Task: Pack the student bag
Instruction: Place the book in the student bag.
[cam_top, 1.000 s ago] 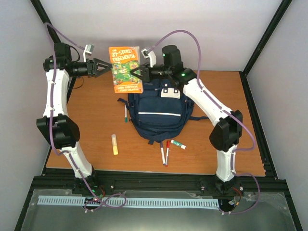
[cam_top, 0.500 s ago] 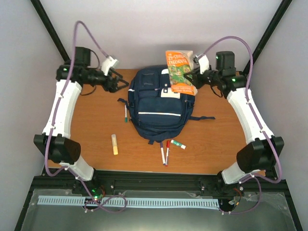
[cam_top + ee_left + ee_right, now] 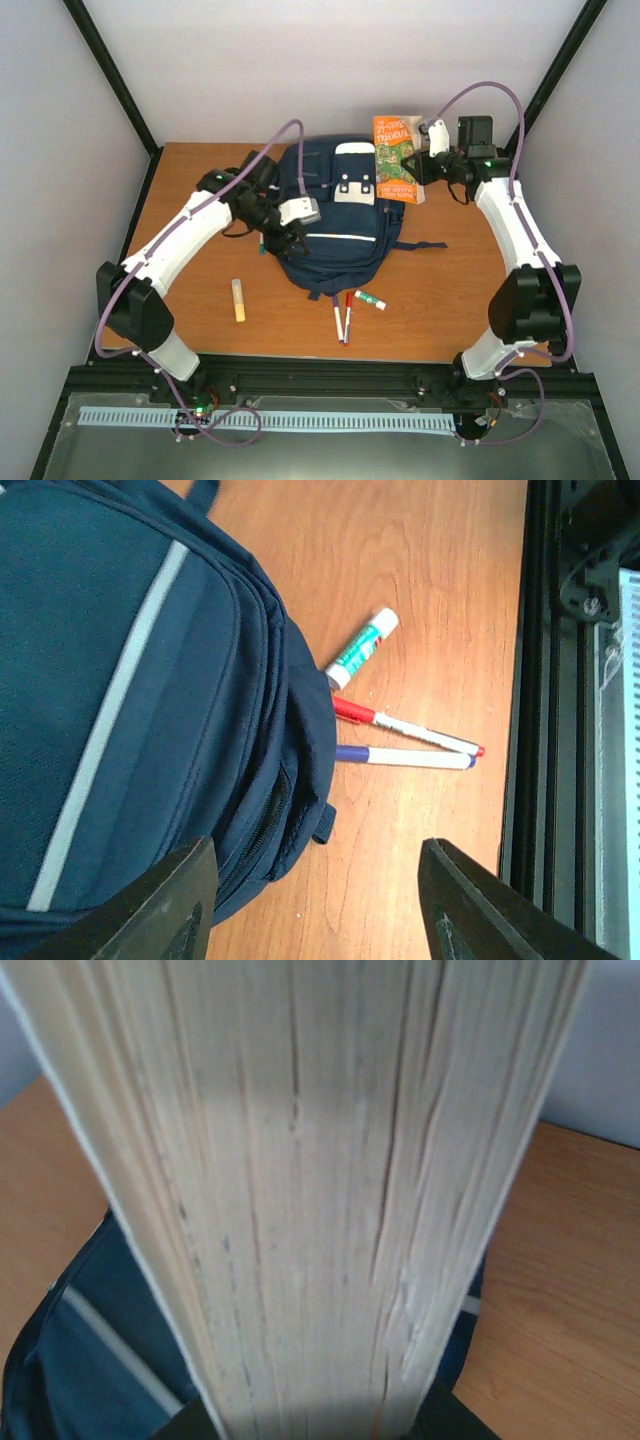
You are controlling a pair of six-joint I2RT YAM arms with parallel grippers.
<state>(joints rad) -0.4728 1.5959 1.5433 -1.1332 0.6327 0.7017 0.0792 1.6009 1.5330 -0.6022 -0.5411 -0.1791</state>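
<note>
The student bag [image 3: 330, 215] lies flat mid-table, navy with a white stripe and a white patch; it also shows in the left wrist view [image 3: 120, 700] and the right wrist view [image 3: 80, 1360]. My right gripper [image 3: 420, 172] is shut on an orange-and-green book [image 3: 399, 158] and holds it upright above the bag's back right corner. The book's page edges [image 3: 320, 1190] fill the right wrist view. My left gripper [image 3: 284, 243] is open and empty over the bag's left front side, its fingers [image 3: 170, 905] spread wide above the bag's zipper edge and the table.
A green-white marker [image 3: 370, 299], a red pen [image 3: 348, 314] and a blue pen [image 3: 336, 322] lie by the bag's near end. A yellow glue stick [image 3: 239, 300] lies front left. A green-capped pen [image 3: 262, 237] lies beside the bag's left side. The black frame rail [image 3: 560, 730] borders the table.
The right gripper has carried the book from the bag's back left to its back right. The left arm swung from the back left down over the bag's left front.
</note>
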